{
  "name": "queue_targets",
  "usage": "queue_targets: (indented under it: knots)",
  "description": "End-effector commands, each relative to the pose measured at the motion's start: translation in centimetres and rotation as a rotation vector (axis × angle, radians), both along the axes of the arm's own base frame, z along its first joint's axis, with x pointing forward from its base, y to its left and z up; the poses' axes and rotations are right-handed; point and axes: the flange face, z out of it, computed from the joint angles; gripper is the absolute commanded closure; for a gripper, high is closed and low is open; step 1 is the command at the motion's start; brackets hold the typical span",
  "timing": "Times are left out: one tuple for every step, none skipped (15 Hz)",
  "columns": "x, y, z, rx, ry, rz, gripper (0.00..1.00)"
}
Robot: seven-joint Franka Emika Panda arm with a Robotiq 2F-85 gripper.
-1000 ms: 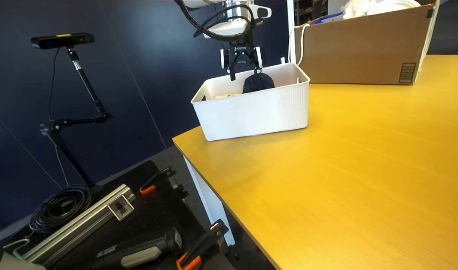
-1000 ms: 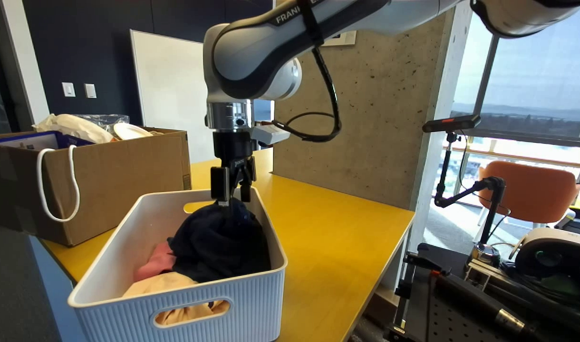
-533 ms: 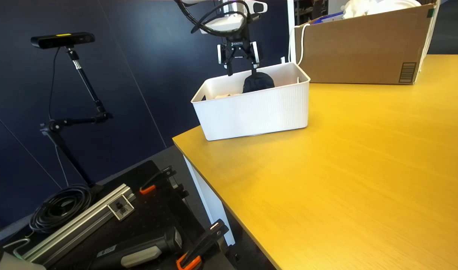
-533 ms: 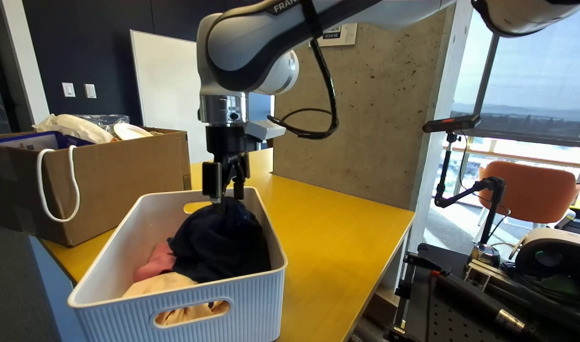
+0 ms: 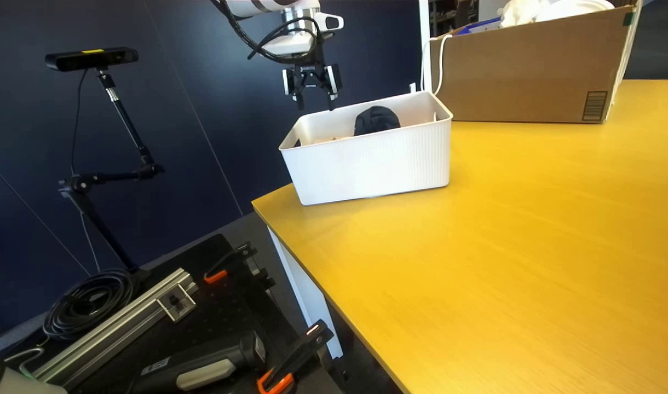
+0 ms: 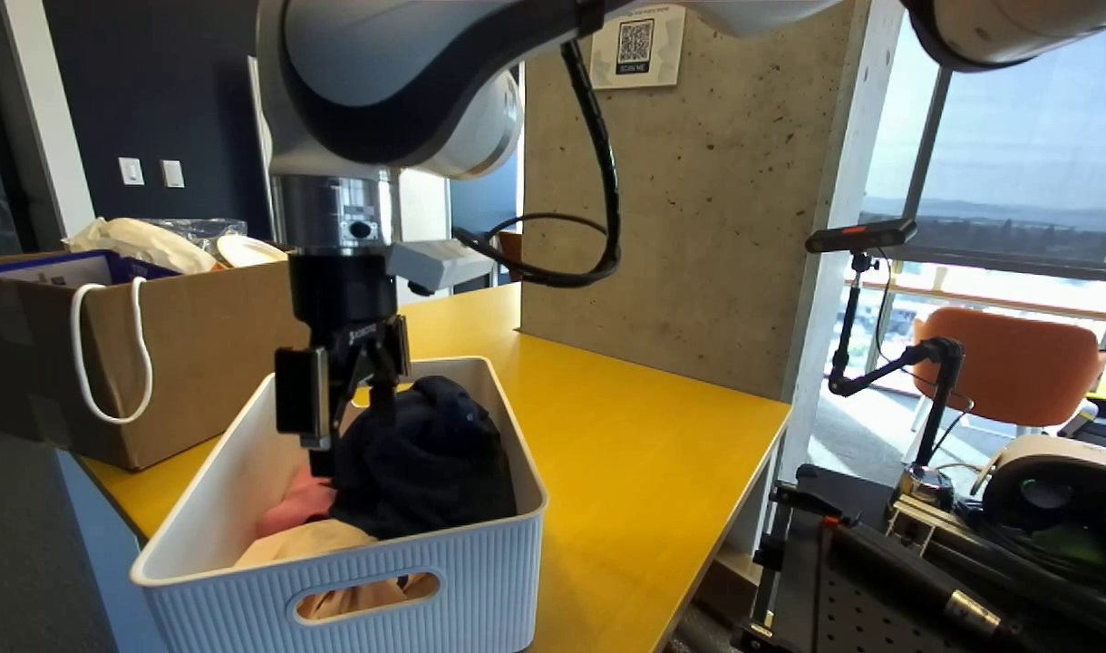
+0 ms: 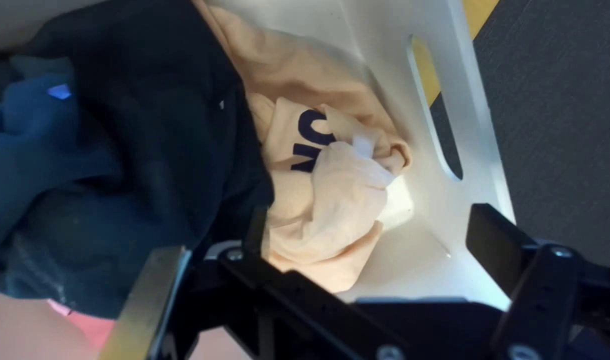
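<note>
The fingers (image 7: 495, 245) stand apart with nothing between them, above one end of the bin (image 6: 485, 580) and clear of its rim. Below, inside that end of the bin, lies a crumpled peach cloth (image 7: 352, 192) with dark lettering. A dark cloth (image 6: 426, 476) is heaped beside it, appears to lap over its edge, and takes up the middle of the bin. A pink cloth (image 6: 301, 503) shows low down, between the dark cloth and the bin's side wall.

Risks noted: in the wrist view one finger lines up with the bin's wall, so a straight descent from here may strike the rim. Such a push could shift the bin, which sits close to an edge of the tabletop (image 5: 504, 246). Because the larger cloths overlap, closing at the seam might catch both, or pinch only a thin fold that slips free. The hidden extent of the peach cloth cannot be judged.

A filled cardboard box (image 5: 531, 71) stands near the bin, a strip of tabletop showing between. Well apart from the bin, off the tabletop, are a camera (image 5: 92, 59) and an orange chair (image 6: 1006, 363).
</note>
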Motion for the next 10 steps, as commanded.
queue_targets:
  knots:
    - [0.0,0.6,-3.5,-0.023,0.030,-0.018,0.00]
    - [0.0,0.5,-4.6,-0.030,0.035,-0.025,0.00]
    - [0.3,0.2,-5.9,-0.034,0.033,-0.039,0.00]
    - [0.6,-0.1,-6.8,-0.030,0.031,-0.047,0.00]
    - [0.8,-0.3,-7.4,-0.028,0.021,-0.057,0.00]
    - [1.1,-0.4,-7.9,-0.023,0.009,-0.064,0.00]
    - [1.4,-0.5,-8.5,-0.025,0.005,-0.069,0.00]
    - [1.6,-0.5,-9.2,-0.025,0.002,-0.070,0.00]
    - [1.8,-0.4,-10.1,-0.023,-0.003,-0.068,0.00]
    - [2.2,-0.2,-10.8,-0.017,-0.010,-0.068,0.00]
